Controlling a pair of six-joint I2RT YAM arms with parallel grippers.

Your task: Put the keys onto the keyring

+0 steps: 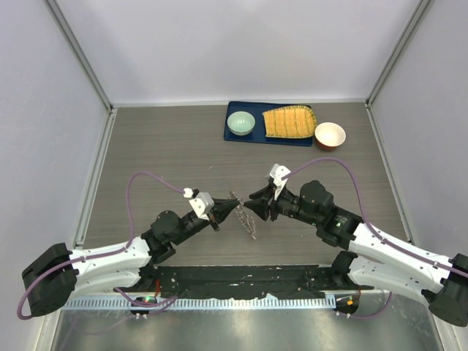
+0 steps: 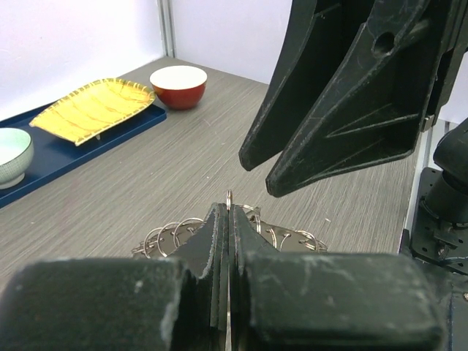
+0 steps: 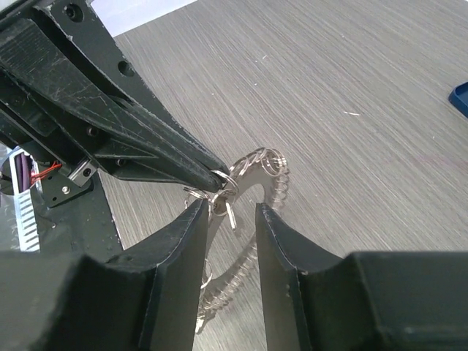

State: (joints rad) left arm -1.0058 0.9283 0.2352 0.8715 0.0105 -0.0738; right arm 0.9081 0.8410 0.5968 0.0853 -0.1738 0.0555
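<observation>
Keyring (image 3: 272, 172) hangs at the centre of the top view, between the two gripper tips. Its upper edge is lifted and the rest trails downward; whether its low end rests on the table (image 1: 168, 146) I cannot tell. The left gripper (image 3: 214, 175) reaches in from the upper left of the right wrist view and is clamped tight on a small loop at the keyring's edge. That pinch seems meant to keep the keyring raised and steady, with its rim turned toward the other arm.

Just below the pinch hangs a small silver piece, which I take to be the key (image 3: 229, 216). It is too small to be sure of, and I cannot tell whether it is threaded on. The right gripper (image 3: 229, 208) has its fingers apart on either side of the key and, as far as shows, touches neither the key nor the keyring. The gap looks set for closing on the key.

In the left wrist view a thin metal edge pokes up from the closed fingers, and the right gripper is just above it. The tray (image 1: 259, 139) lies at the top of the top view, well apart.
</observation>
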